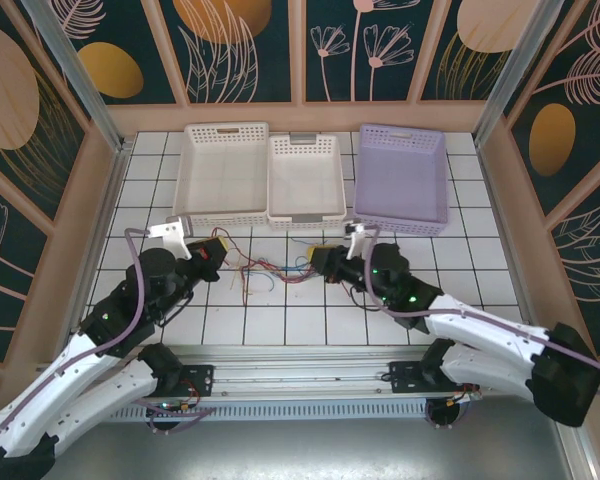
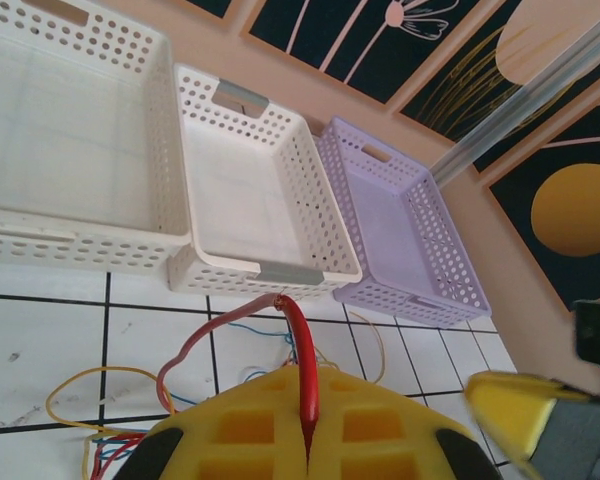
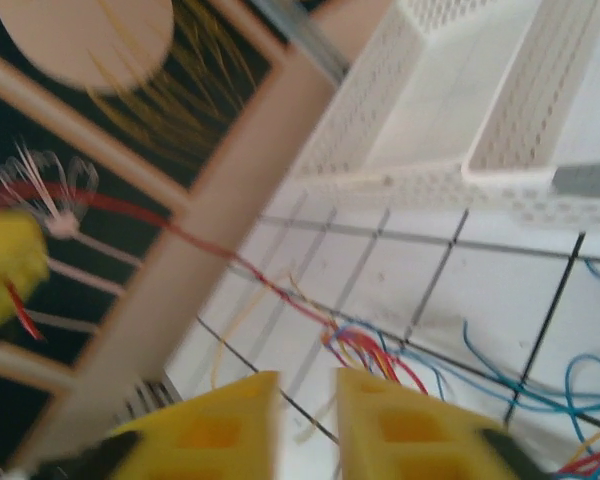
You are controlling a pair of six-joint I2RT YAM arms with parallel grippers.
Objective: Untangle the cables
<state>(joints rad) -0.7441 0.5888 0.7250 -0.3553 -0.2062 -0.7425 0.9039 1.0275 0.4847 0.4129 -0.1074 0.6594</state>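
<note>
The cables (image 1: 272, 270) lie as a thin tangle of red, blue and orange strands on the white tiles between the two grippers. My left gripper (image 1: 217, 252) is left of the tangle and is shut on a red cable (image 2: 302, 345). That cable rises from between the yellow pads (image 2: 245, 425) and loops down to the floor. My right gripper (image 1: 320, 262) sits at the right end of the tangle. In the blurred right wrist view its jaws (image 3: 308, 390) stand apart with nothing between them, just short of the knot (image 3: 375, 350). A red strand (image 3: 230, 262) runs from the knot toward the left gripper (image 3: 5, 270).
Three baskets stand in a row at the back: a large white one (image 1: 223, 172), a smaller white one (image 1: 305, 180) and a purple one (image 1: 400, 178). Wooden walls close the table on the left, right and rear. Open tiles lie in front of the tangle.
</note>
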